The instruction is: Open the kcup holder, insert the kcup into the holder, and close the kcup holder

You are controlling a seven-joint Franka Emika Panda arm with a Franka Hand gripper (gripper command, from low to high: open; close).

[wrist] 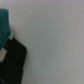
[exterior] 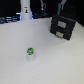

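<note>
The kcup holder (exterior: 64,27) is a black box at the back of the white table, toward the exterior view's right, with its slotted drawer fronts looking shut. It also shows in the wrist view (wrist: 14,60) as a dark block at the picture's edge. The kcup (exterior: 30,52), a small whitish pod with a green top, stands upright on the table well in front of the holder, toward the exterior view's left. The pair of teal-tipped fingers at the exterior view's top, to the holder's upper left, is my gripper. Its fingers are wide apart, open, and it is far from the kcup.
A white upright object (exterior: 25,11) stands at the back toward the exterior view's left, with dark clutter (exterior: 10,19) along the table's far edge. A teal object (wrist: 4,27) shows in the wrist view beside the holder. White table (exterior: 50,62) lies around the kcup.
</note>
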